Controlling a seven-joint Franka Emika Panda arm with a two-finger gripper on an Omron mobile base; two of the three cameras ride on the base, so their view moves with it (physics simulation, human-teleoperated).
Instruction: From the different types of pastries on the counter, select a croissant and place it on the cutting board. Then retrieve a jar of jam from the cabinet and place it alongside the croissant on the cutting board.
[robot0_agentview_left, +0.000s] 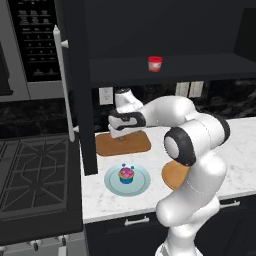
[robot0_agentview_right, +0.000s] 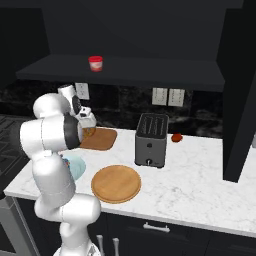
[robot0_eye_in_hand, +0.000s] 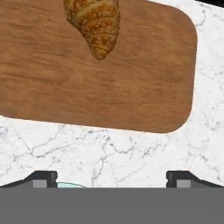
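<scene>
Left base view: the gripper (robot0_agentview_left: 121, 134) hangs low over the board (robot0_agentview_left: 123, 143), which lies on the bench (robot0_agentview_left: 235, 150) beside the open cabinet door (robot0_agentview_left: 80, 90). The jam (robot0_agentview_left: 155, 63) stands on the cabinet shelf (robot0_agentview_left: 200, 67), above and to the right of the hand. The cupcake (robot0_agentview_left: 126, 175) sits on a blue plate (robot0_agentview_left: 142, 184) nearer the robot. The croissant part looks done, so the step in hand, I judge, is to lift clear and go for the jam. A straight rise first seems wise, since the door stands just left of the hand and the shelf edge juts out overhead.

Right base view: the jam (robot0_agentview_right: 95, 63) stands alone on the shelf (robot0_agentview_right: 165, 70), with open room on both sides for a level approach. A toaster (robot0_agentview_right: 151, 139) and a round wooden plate (robot0_agentview_right: 116, 183) lie well right of the board (robot0_agentview_right: 100, 139), off the path.

Hand view: the fingers (robot0_eye_in_hand: 43, 178) are spread wide and hold nothing. The croissant (robot0_eye_in_hand: 96, 24) lies on the board (robot0_eye_in_hand: 131, 87) towards one edge, leaving bare wood beside it for the jar.
</scene>
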